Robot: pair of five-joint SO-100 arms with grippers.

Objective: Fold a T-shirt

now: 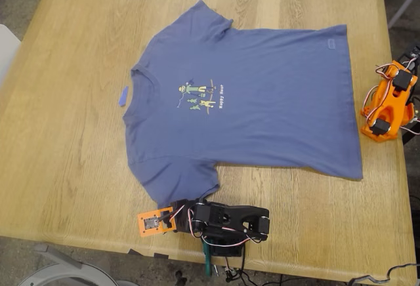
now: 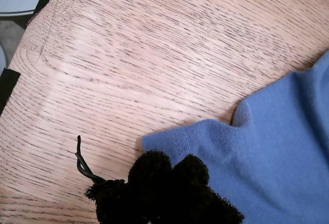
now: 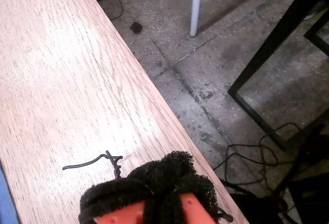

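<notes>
Pincers, exterior view: my first pincer lies low on the desk at 7 o'clock of the T-shirt, just off the near sleeve hem, likely placed to take that sleeve for a fold. My second pincer sits at 3 o'clock, just beside the shirt's bottom hem, parked clear of the cloth.
Shirt, exterior view: it is spread flat and print-up at the desk's centre, collar toward 9 o'clock, hem toward 3 o'clock, with no fold begun. A small blue strip rests at the collar.
First wrist view: the black foam pads overlap the sleeve's stitched edge. Whether they are clamped on the cloth or merely above it cannot be told.
Sleeve, first wrist view: the T-shirt's hem lies flat on the wood, one small pucker behind it, so it appears not lifted.
Second wrist view: my second pincer hangs over bare wood by the desk's edge, its foam pads pressed together, holding nothing; floor and cables show beyond.
Stage: judged an opening approach, sleeve first.
</notes>
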